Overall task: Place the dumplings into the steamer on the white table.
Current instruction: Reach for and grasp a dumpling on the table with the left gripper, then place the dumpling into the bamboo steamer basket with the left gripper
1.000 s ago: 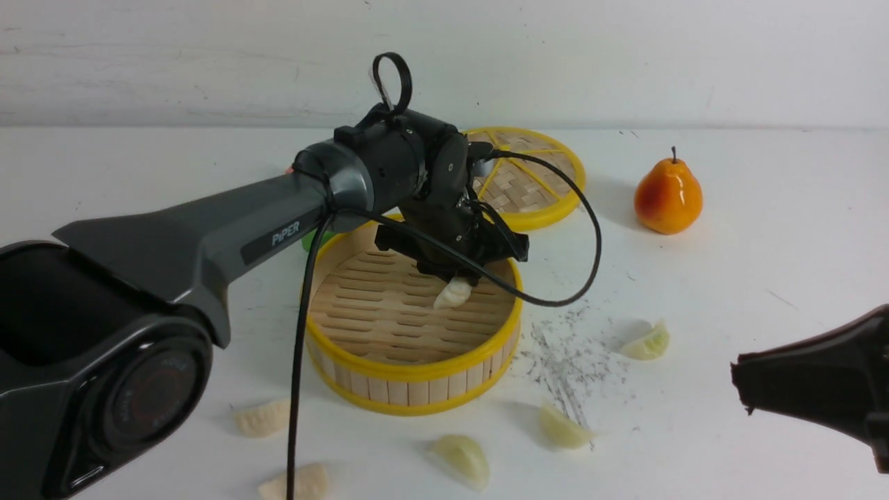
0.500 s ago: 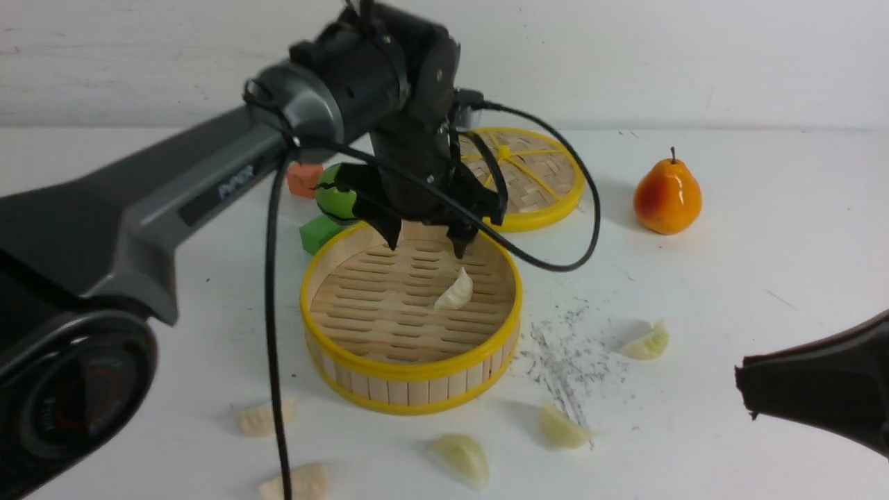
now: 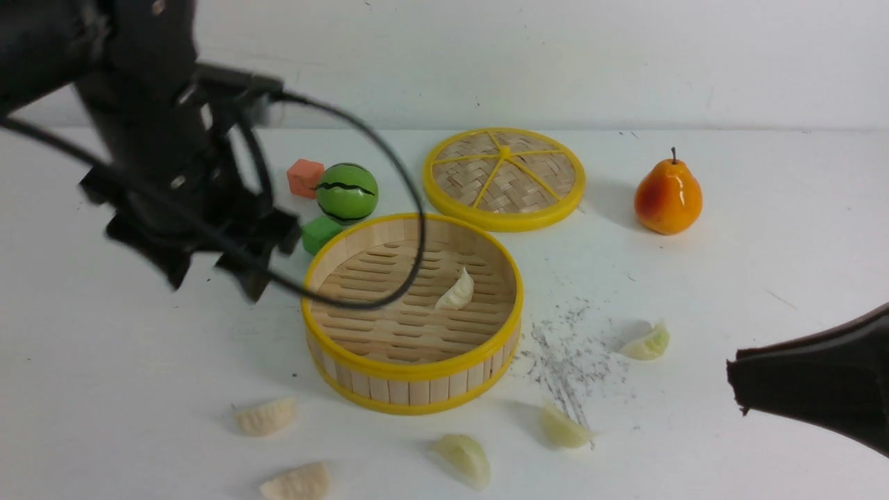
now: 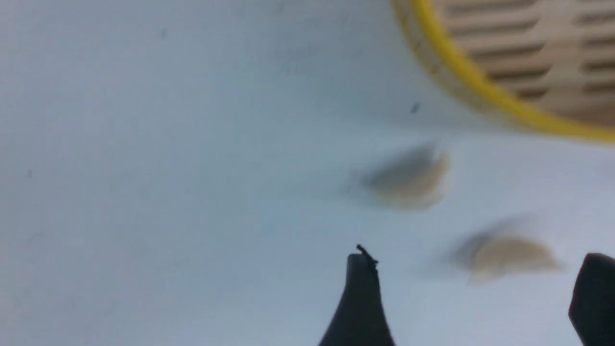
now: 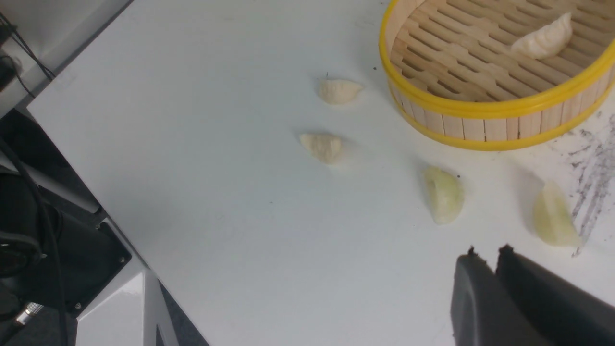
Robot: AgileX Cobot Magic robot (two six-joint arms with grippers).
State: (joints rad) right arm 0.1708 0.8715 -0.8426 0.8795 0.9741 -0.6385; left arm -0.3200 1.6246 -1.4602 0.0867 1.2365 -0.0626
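White worktop (image 3: 764, 229): one dumpling (image 3: 455, 292) stays inside the steamer (image 3: 417, 371), toward 2 o'clock. Left end effector (image 3: 213, 283), wide open and empty, has left it for 9 o'clock; right end effector (image 5: 487, 252) closed, empty.

The steamer (image 3: 411, 375), a round bamboo basket with yellow rims, stands uncovered on the white table (image 3: 750, 264). One cream-white dumpling (image 3: 455, 292) lies on its slatted floor. Outside, near its front wall, lie two cream-white dumplings (image 3: 265, 417) (image 3: 297, 482) and three yellowish-green dumplings (image 3: 464, 458) (image 3: 562, 428) (image 3: 647, 344).
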